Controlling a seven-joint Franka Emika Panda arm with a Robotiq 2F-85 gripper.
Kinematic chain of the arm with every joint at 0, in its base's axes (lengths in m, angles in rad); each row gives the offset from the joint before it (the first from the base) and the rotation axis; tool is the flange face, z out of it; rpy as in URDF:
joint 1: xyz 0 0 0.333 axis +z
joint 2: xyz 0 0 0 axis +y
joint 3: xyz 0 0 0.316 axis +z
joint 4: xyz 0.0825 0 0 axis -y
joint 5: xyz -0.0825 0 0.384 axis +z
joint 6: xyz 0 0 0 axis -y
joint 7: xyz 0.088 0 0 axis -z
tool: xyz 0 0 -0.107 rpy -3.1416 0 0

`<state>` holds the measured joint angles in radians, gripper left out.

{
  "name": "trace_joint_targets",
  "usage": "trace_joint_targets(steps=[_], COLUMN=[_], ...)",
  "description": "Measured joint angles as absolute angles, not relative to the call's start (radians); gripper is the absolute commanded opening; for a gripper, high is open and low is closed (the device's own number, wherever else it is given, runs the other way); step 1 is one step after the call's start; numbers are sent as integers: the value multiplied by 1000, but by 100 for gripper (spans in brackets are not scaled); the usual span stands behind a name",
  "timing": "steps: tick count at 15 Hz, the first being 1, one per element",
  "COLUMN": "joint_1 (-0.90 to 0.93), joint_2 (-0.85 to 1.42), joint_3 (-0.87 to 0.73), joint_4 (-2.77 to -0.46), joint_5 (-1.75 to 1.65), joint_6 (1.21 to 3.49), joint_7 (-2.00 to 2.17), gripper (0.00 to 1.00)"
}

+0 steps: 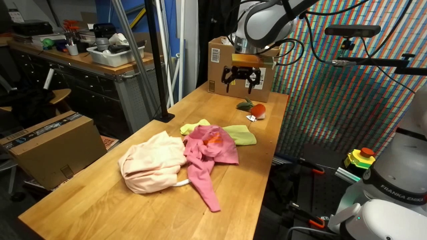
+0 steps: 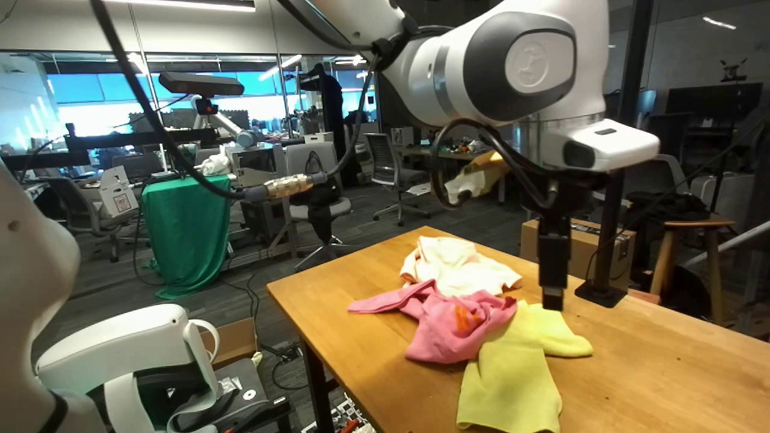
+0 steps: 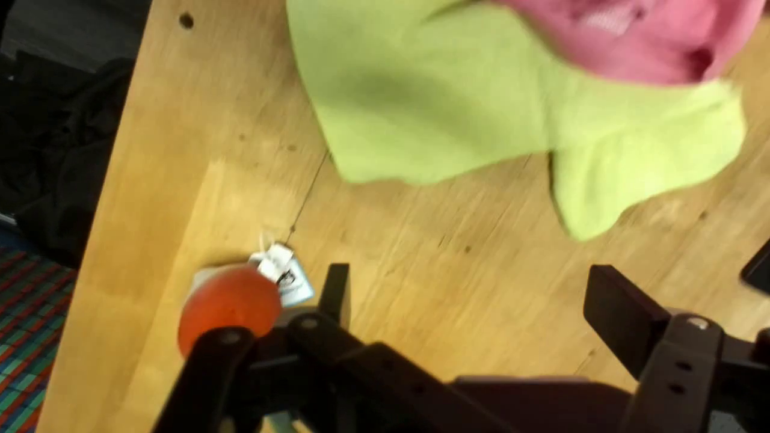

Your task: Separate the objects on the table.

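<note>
On the wooden table (image 1: 238, 193), a pink cloth (image 1: 217, 150) lies partly over a yellow-green cloth (image 1: 242, 135). The pink cloth meets a bunched cream-beige cloth (image 1: 153, 163), and a short piece of white cord (image 1: 181, 183) shows between those two. In an exterior view, the yellow-green cloth (image 2: 511, 373) spreads out from beneath the pink cloth (image 2: 451, 331), with the cream-beige cloth (image 2: 451, 264) behind. My gripper (image 1: 239, 88) hangs above the tabletop, apart from all the cloths. The wrist view shows my gripper (image 3: 470, 294) open, bare wood between its fingers, the yellow-green cloth (image 3: 433, 108) ahead.
A red-orange soft toy (image 1: 258, 110) with green leaves and a white tag lies near the gripper; in the wrist view the toy (image 3: 231, 304) is by the left finger. A cardboard box (image 1: 217, 71) stands at the table's end. A black post (image 1: 164, 117) rises at one edge.
</note>
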<state>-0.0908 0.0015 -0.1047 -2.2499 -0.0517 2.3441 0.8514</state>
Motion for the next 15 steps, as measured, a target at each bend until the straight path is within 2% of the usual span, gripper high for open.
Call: trace_joint_targets(steps=[8,15], joint_1=[24,70], joint_2=[-5,127], joint_3=[16,57], joint_4=[-2247,-2213], joint_5=[201,162], joint_6=[2142,2086], joint_7=[570,392], gripper=[100,100])
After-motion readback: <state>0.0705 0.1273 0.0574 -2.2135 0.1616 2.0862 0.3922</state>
